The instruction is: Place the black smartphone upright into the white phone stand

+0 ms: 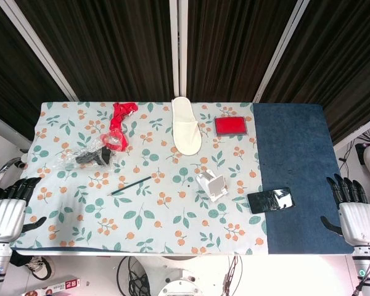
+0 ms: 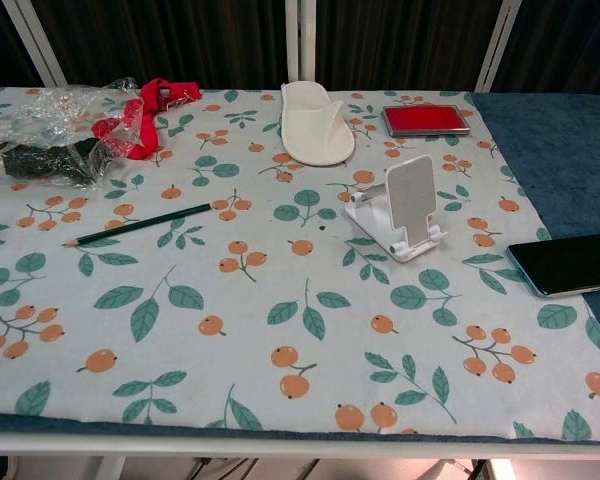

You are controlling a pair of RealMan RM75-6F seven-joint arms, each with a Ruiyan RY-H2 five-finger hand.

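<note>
While both of my hands wait at the near edge of the table (image 1: 154,246), neither holds anything: my right hand (image 1: 356,216) sits past the near right corner with its fingers spread, and my left hand (image 1: 9,213) rests off the near left corner, fingers likewise apart and empty. Nearest to my right hand lies the black smartphone (image 1: 270,200), flat and screen-up, straddling the seam between the flowered cloth and the blue cloth. I judge it stiff, glossy and slippery, moderately light, and thin enough that its flat lie leaves little to get under. I would pinch it across its long edges, away from the glass, and tilt it up. Just beyond it to the left stands the white phone stand (image 2: 405,205), its back plate raised and its lip facing me; it looks light and may slide if nudged.
</note>
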